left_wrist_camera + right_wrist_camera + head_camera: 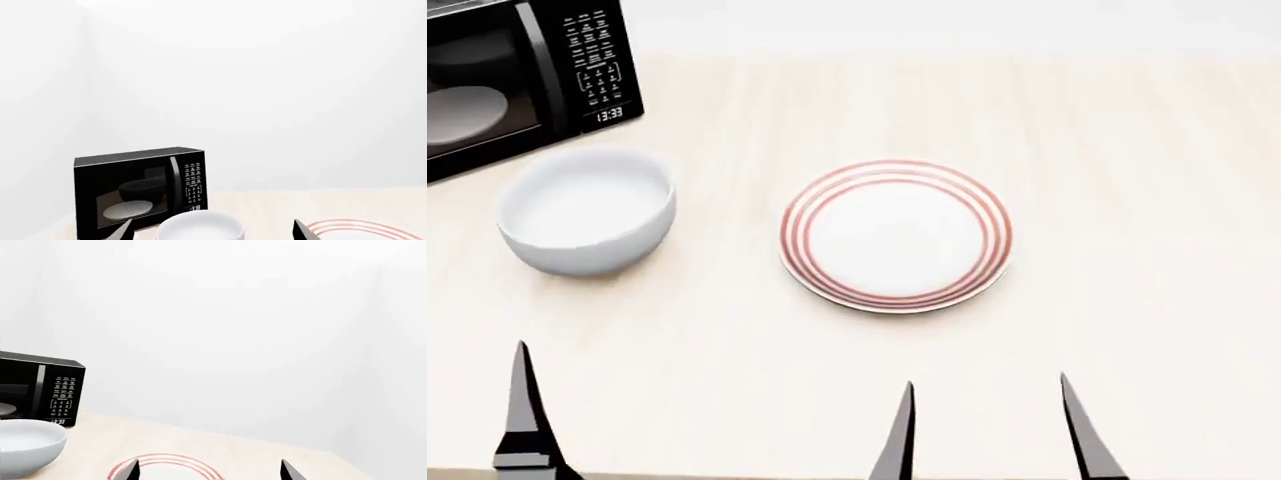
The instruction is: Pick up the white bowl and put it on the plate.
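Nearest the head camera, the dark pointed fingertips of the right pincer [990, 430] rise from the lower edge of the view, spread well apart with bare wood between them, so that pincer stands open and holds nothing; to the left only one dark fingertip of the left pincer [523, 400] shows in that view, but the left wrist view shows both of its tips [212, 231] set wide, one on either side of the bowl and not touching it, so it too is open and empty; beyond them stretches the pale light-wood bench [1121, 150]; on it, left of centre, sits the plain glossy white round deep bowl [586, 210], upright, with a thick rim and nothing inside; to its right, clearly apart from it, lies the flat round white plate with concentric red rings around its rim [896, 235], also bare; the bowl rests on the bench and not on the plate; at the far left corner stands the black box-shaped microwave oven [581, 60] with a keypad and a lit clock on its right panel, the bowl just in front of it; through its dark glass door a pale plain dish [461, 108] shows dimly; in the right wrist view the right pincer's tips frame the near part of the red-ringed plate [167, 462], with the bowl [27, 445] off to one side before the microwave [47, 390]; a plain white wall [233, 330] closes the scene behind the bench.
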{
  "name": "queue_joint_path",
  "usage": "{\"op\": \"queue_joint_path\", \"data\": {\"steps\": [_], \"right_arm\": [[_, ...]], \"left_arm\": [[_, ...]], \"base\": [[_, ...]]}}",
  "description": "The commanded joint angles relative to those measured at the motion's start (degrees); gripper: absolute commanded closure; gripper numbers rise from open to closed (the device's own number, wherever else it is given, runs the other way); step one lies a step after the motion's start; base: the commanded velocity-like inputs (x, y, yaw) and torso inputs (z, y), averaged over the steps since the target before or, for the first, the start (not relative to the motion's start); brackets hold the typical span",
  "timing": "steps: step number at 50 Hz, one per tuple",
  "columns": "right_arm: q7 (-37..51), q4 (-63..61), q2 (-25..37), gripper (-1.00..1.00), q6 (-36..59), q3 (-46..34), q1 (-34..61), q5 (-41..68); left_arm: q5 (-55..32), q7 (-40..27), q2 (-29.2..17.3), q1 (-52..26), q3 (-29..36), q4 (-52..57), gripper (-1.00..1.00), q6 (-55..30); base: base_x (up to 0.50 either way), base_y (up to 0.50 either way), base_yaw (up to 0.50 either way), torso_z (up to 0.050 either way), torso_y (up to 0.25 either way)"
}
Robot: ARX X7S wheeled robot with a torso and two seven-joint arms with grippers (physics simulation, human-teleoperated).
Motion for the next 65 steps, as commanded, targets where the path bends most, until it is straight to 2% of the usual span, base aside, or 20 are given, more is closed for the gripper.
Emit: {"op": "queue_joint_path", "data": {"steps": [1,45,48,57,61,65], "right_arm": [[0.04,-1.11,-0.37,-1.00,-0.53,1.16,-0.15,-0.05],[2.52,0.92,2.25,-1.00,-0.03,-1.27,0.56,1.19],[2.74,1.21,2.56,-1.00,-0.61,-1.79,0.42,0.63],[3.11,1.44,2.97,-1.00,-0.74,-2.13,0.46,0.93],[3.19,1.53,3.19,-1.00,-0.88,-2.12,0.54,1.31],[3.20,1.55,3.31,-1.00,-0.90,-2.65,0.53,1.29]], "left_arm": [[-0.78,0.45,0.45,-0.15,-1.37,2.06,-1.00,-1.51],[0.25,-3.09,-2.06,-0.18,0.96,-0.02,-1.00,-0.16],[0.51,-3.28,-2.30,-0.14,1.13,0.36,-1.00,-0.81],[1.15,-3.95,-3.27,0.10,0.54,6.90,-1.00,-9.06],[2.25,-2.06,-6.32,-1.52,0.46,13.69,-1.00,-16.47],[1.34,0.24,-9.37,-6.38,-2.22,22.23,-1.00,-26.50]], "base": [[0.50,0.00,0.00,0.000,0.000],[0.50,0.00,0.00,0.000,0.000],[0.00,0.00,0.00,0.000,0.000],[0.00,0.00,0.00,0.000,0.000],[0.00,0.00,0.00,0.000,0.000],[0.00,0.00,0.00,0.000,0.000]]}}
